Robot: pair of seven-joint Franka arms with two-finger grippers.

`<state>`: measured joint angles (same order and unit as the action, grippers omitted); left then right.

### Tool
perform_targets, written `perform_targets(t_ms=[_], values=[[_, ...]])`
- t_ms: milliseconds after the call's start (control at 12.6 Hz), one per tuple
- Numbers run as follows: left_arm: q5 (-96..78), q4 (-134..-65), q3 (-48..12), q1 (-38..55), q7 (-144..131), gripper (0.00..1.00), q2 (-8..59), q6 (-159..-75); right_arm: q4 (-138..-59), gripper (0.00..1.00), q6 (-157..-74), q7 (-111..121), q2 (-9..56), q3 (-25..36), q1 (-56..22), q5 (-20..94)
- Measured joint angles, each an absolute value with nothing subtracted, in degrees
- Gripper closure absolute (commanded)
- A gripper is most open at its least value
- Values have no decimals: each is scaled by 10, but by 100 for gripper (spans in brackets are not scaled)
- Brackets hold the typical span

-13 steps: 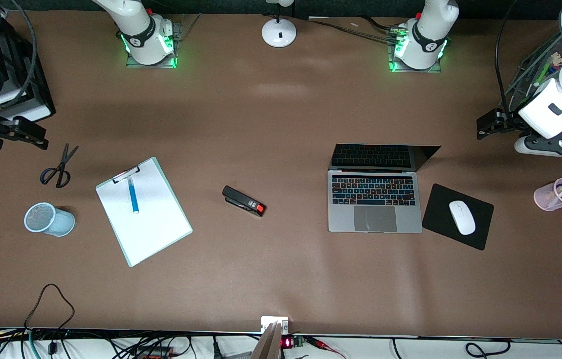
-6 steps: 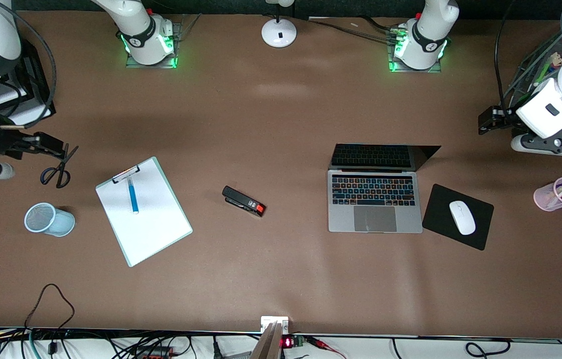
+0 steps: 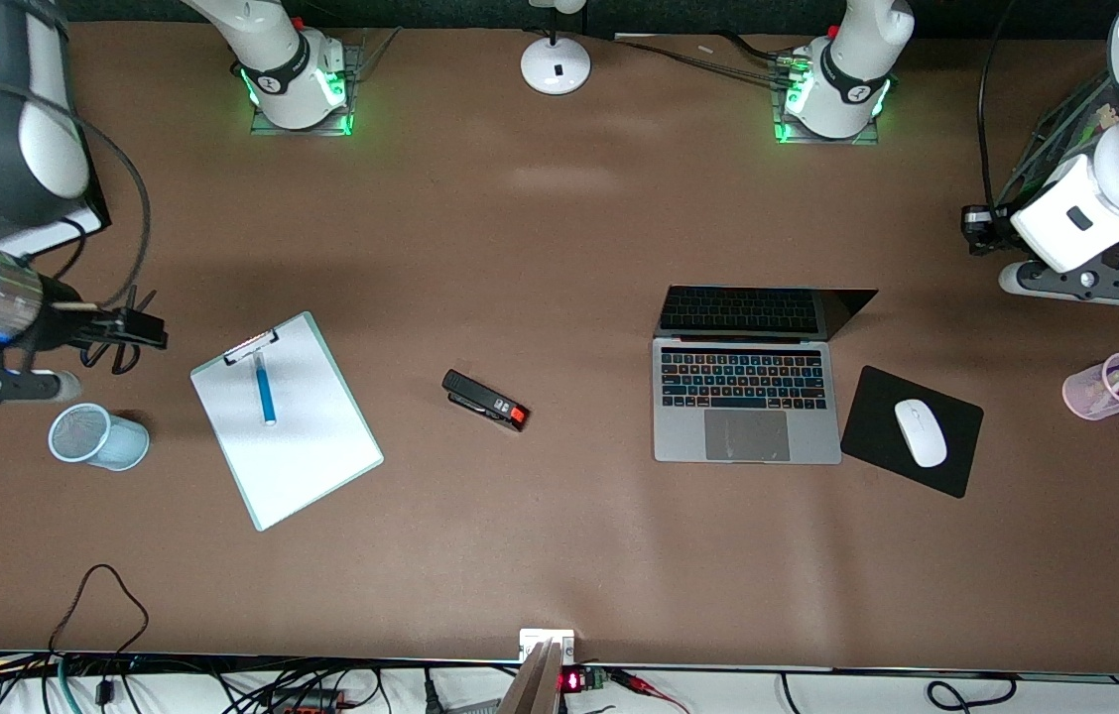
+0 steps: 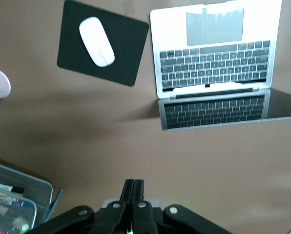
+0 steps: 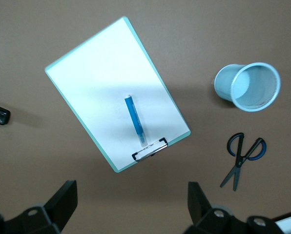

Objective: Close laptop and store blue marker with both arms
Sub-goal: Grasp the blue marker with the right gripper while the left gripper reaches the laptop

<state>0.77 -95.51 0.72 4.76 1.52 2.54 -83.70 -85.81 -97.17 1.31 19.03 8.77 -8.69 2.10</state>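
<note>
The laptop point(image 3: 746, 402) point(image 4: 211, 53) stands open on the table, its dark screen point(image 3: 768, 311) raised toward the robots' bases. The blue marker point(image 3: 265, 389) point(image 5: 135, 120) lies on a white clipboard point(image 3: 302, 446) point(image 5: 101, 83) toward the right arm's end. My right gripper point(image 3: 148, 332) point(image 5: 132, 197) hangs open and empty over the scissors point(image 3: 116, 352), beside the clipboard's clip end. My left gripper point(image 3: 973, 229) point(image 4: 134, 183) is shut on nothing, up over bare table between the laptop and a wire rack point(image 3: 1065, 129).
A light-blue mesh cup point(image 3: 98, 436) point(image 5: 248, 87) stands upright beside the clipboard. A black stapler point(image 3: 485, 400) sits mid-table. A black mouse pad point(image 3: 877, 416) with a white mouse point(image 3: 920, 432) is beside the laptop. A pink pen cup point(image 3: 1113, 387) is at the left arm's end.
My left gripper's fingers have closed together while it drifted slightly toward the bases. My right arm has swung toward the clipboard and now hangs over the scissors.
</note>
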Motion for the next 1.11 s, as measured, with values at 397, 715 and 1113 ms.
perform_targets(t_ms=[397,715,1113], values=[[-1,-955,-2,66,11,100,27,-783,-859,0,-1030,65,251,85,-94,22],[-44,-965,-80,78,-94,100,27,-781,-859,0,-1067,95,299,84,-96,22],[-44,-1076,-144,79,-157,100,1,-916,-860,0,-1116,106,344,79,-107,22]])
